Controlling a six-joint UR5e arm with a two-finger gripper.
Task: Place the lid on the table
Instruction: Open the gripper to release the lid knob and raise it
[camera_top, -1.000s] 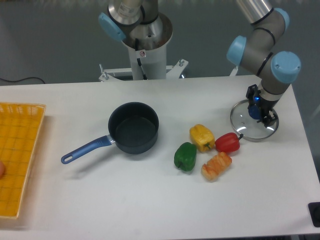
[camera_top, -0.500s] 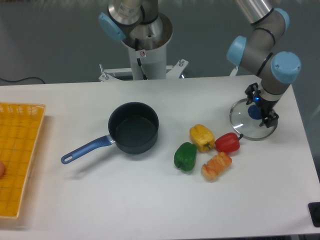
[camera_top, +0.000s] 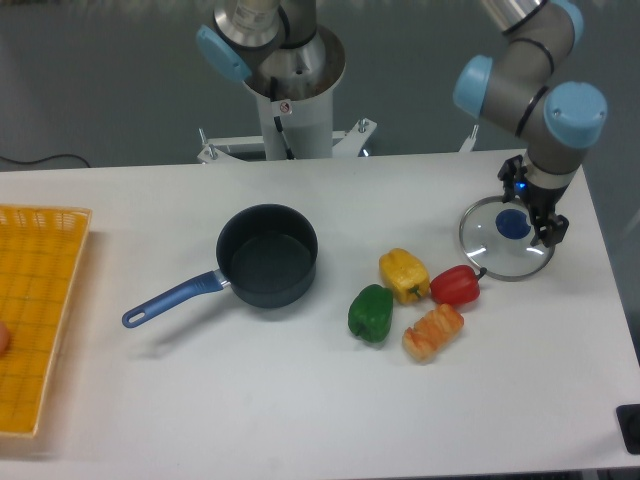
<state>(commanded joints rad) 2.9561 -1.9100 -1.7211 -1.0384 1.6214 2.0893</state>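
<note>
White counter (camera_top: 300, 400): near its right edge the lid (camera_top: 492, 252) lies flat, released. Fingers (camera_top: 535, 210) now open, risen off the blue knob; placement looks done.

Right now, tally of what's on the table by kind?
Peppers: 3 (yellow pepper, red pepper, green pepper)
Bread: 1
Saucepan: 1
Lid: 1
Yellow tray: 1
Total: 7
</note>
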